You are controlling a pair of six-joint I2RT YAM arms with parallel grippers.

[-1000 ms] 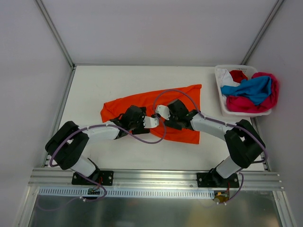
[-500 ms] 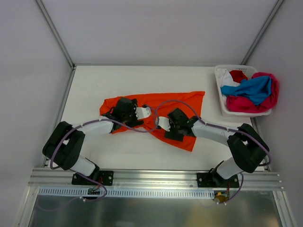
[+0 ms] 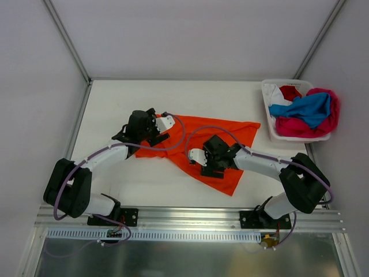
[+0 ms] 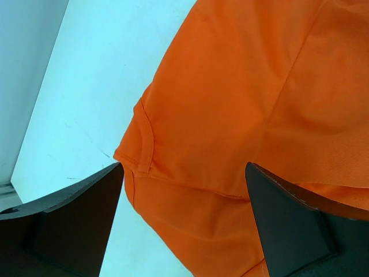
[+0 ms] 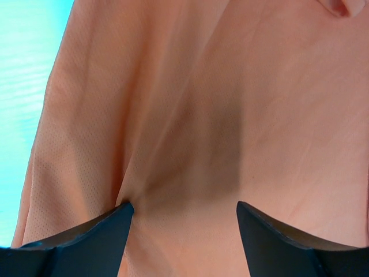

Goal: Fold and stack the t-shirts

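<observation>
Tabletop (image 3: 115,104): white, flat, framed by pale walls on three sides. Items lying directly on it:
1. orange t-shirt (image 3: 242,131), spread out but rumpled, near the middle
2. white plastic basket (image 3: 267,118), at the far right edge, close to the shirt

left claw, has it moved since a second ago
Yes. The left claw moved leftward and deeper across the table, farther from the white basket; it is now over the left end of the orange t-shirt.
</observation>
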